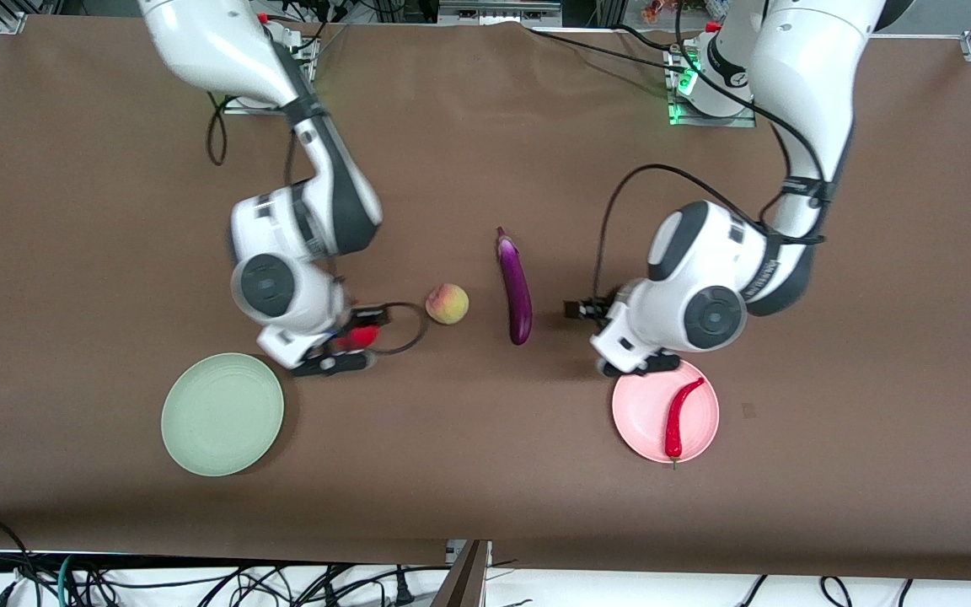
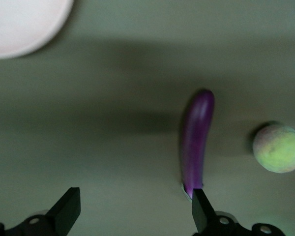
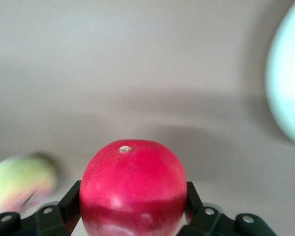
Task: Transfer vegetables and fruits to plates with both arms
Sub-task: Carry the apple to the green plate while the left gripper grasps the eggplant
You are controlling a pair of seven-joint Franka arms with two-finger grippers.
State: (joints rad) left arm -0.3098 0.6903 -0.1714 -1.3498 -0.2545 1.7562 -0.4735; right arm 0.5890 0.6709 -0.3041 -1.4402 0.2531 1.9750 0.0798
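Note:
My right gripper (image 1: 356, 339) is shut on the round red pomegranate (image 1: 361, 337), held over bare table between the pale green plate (image 1: 222, 413) and the peach (image 1: 447, 303). In the right wrist view the pomegranate (image 3: 132, 187) sits between the fingers (image 3: 71, 201), with the peach (image 3: 19, 189) and the green plate (image 3: 290, 98) at the edges. My left gripper (image 1: 584, 310) is open and empty over the table between the purple eggplant (image 1: 515, 287) and the pale pink plate (image 1: 641, 409). The red chili (image 1: 679, 417) lies on the pink plate. The left wrist view shows the eggplant (image 2: 196, 142), the peach (image 2: 279, 148) and the pink plate (image 2: 19, 19).
The table is covered with brown cloth (image 1: 485, 489). A black cable loop (image 1: 405, 329) hangs by the right gripper close to the peach. Both arm bases stand along the table edge farthest from the front camera.

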